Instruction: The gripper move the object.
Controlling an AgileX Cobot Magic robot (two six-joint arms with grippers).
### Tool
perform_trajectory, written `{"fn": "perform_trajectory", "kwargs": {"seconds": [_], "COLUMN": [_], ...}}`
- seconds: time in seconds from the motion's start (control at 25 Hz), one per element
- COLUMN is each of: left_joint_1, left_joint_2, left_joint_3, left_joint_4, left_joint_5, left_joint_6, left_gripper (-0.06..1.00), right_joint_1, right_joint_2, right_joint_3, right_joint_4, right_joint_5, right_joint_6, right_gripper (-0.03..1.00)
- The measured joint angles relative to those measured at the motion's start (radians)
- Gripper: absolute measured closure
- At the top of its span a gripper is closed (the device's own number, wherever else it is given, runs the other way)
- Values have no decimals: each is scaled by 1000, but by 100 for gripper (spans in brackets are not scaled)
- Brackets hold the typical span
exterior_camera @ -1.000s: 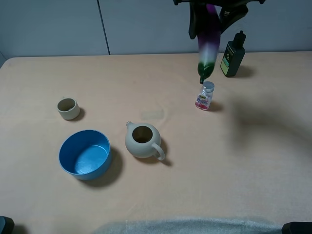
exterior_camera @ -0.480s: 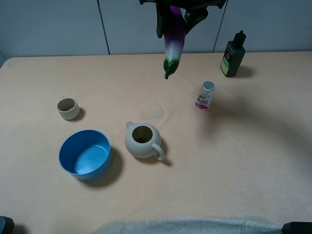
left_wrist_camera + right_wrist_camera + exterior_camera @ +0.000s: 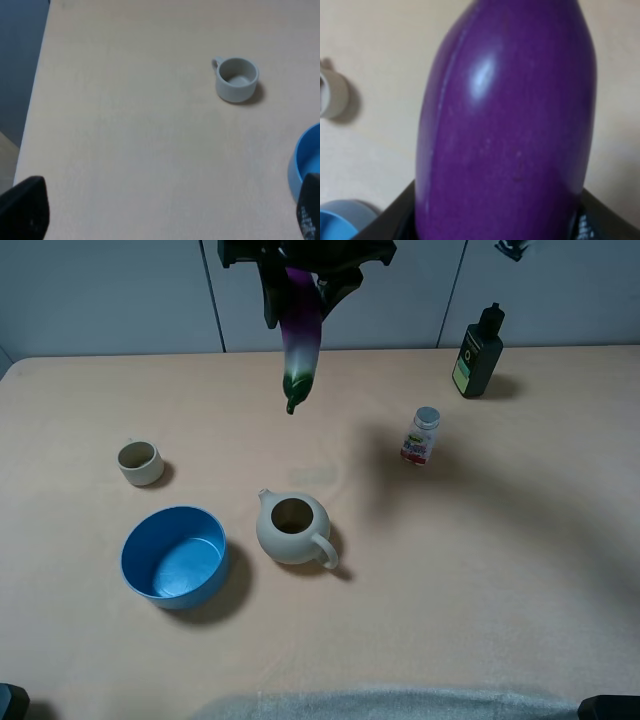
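The left gripper hangs over the table near its left edge, its two dark fingertips set wide apart, released. Close to that left edge, about halfway between the far and near edges, a beige cup stands upright. Nearer the near-left corner sits a blue bowl, apart from the cup. Just beside the bowl, toward the table's middle, is a beige teapot with its lid off, its spout toward the left edge and its handle toward the near-right corner. Above the far edge, a little left of its midpoint, the right gripper is clenched on the eggplant, which hangs in the air, stem down, clear of the table; the right wrist view is filled by its purple skin. Right of the middle, toward the far edge, stands a small bottle with a pink label. A dark bottle stands at the far edge, toward the far-right corner.
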Motion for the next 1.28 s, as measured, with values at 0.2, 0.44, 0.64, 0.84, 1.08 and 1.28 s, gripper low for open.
{"fn": "perform_trajectory", "kwargs": {"seconds": [0.2, 0.44, 0.64, 0.84, 1.08, 1.28], "left_joint_1": [0, 0, 0, 0, 0, 0], "left_joint_2": [0, 0, 0, 0, 0, 0], "left_joint_3": [0, 0, 0, 0, 0, 0], "left_joint_4": [0, 0, 0, 0, 0, 0], "left_joint_5": [0, 0, 0, 0, 0, 0], "left_joint_6": [0, 0, 0, 0, 0, 0], "left_gripper": [-5, -5, -5, -5, -5, -5], "right_joint_1": [41, 72, 77, 79, 104, 129], "right_joint_2": [45, 94, 124, 158, 196, 235], "right_joint_3": [-32, -35, -35, -35, -35, -35], "right_joint_4": [-3, -5, -4, 7, 12, 18], "right_joint_5": [-59, -124, -185, -251, -338, -404], "right_joint_6": [-57, -135, -214, -309, -440, -506], "right_gripper": [59, 59, 59, 59, 59, 59]}}
